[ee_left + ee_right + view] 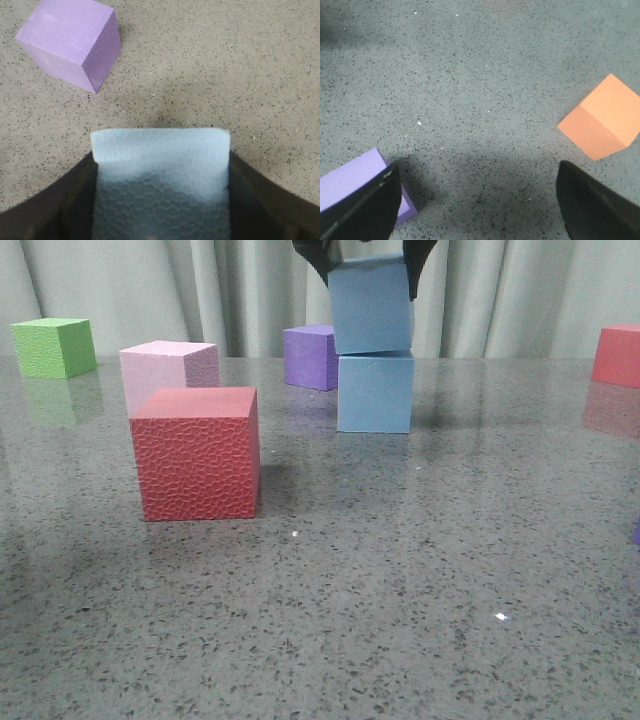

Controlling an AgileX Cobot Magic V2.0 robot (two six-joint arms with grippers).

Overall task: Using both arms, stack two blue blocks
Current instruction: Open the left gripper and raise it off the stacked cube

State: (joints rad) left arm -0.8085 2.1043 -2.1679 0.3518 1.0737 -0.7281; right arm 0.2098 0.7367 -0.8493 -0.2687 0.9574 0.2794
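At centre-top of the front frame, the upper blue block (371, 307) is gripped by the left gripper (366, 260), closed on its sides, and rests slightly tilted on the lower blue block (375, 391). The right gripper (477, 200) is spread wide, holding nothing

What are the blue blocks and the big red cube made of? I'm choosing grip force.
Upper blue block and lower blue block: probably soft foam, matte, faintly dimpled in the left wrist view. Red cube: likely foam too, with a coarse pebbled face.
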